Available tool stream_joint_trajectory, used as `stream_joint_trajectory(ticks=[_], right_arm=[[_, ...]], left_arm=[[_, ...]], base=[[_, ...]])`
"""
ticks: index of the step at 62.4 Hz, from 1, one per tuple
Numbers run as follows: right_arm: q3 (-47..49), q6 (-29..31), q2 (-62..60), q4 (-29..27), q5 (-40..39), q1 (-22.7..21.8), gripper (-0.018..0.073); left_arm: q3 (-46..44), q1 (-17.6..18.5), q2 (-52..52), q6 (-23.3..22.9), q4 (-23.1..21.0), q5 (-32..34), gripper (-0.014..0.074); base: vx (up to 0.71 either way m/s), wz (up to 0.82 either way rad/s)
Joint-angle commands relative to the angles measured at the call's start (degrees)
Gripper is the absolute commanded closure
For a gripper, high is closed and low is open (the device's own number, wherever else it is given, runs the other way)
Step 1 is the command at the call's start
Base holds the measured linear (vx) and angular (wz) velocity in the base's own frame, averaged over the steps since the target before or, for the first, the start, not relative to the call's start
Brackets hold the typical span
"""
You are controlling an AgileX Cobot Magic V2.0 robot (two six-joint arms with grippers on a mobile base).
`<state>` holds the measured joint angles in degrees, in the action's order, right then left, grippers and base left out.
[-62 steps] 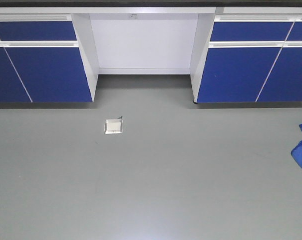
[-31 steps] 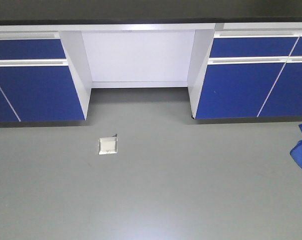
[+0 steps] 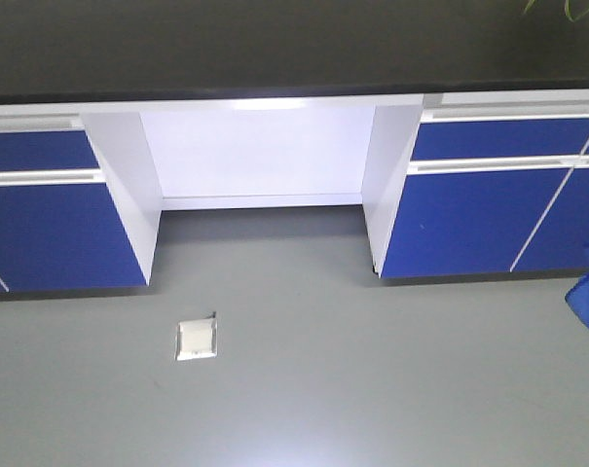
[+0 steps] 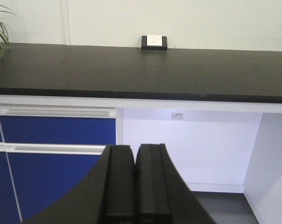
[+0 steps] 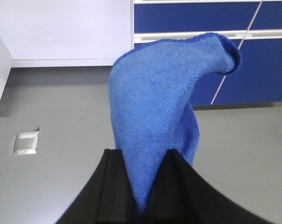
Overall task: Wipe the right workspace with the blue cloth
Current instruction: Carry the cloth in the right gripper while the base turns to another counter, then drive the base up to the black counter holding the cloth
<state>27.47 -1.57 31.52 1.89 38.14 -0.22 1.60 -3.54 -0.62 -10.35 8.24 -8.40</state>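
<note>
Carrying phase, by the look of it, with no wiping yet. Clamped in the right gripper (image 5: 141, 184): the blue cloth (image 5: 154, 93), jaws narrow and pinching its lower folds, bunched up above the grey floor (image 3: 372, 389) in front of the blue cabinets (image 3: 469, 214), well apart from the right workspace (image 4: 131, 70). Left gripper (image 4: 135, 179) empty, jaws pressed together, facing that black benchtop and its small white-topped box (image 4: 154, 43). Next, probably: raise the cloth above the bench edge, reach out over the surface, press down flat, then sweep, steering clear of that box.
</note>
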Motion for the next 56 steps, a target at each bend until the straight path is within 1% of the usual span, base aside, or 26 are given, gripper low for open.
stream_joint_trajectory(ticks=[1, 56], right_arm=[[1.6, 0.7, 0.2, 0.3, -4.0, -0.2, 0.0559], [1.6, 0.7, 0.2, 0.3, -4.0, -0.2, 0.0559]], left_arm=[[1.7, 0.2, -0.8, -0.5, 0.1, 4.6, 0.0602], [1.7, 0.2, -0.8, -0.5, 0.1, 4.6, 0.0602]], base=[[0.38, -0.01], [0.39, 0.06]])
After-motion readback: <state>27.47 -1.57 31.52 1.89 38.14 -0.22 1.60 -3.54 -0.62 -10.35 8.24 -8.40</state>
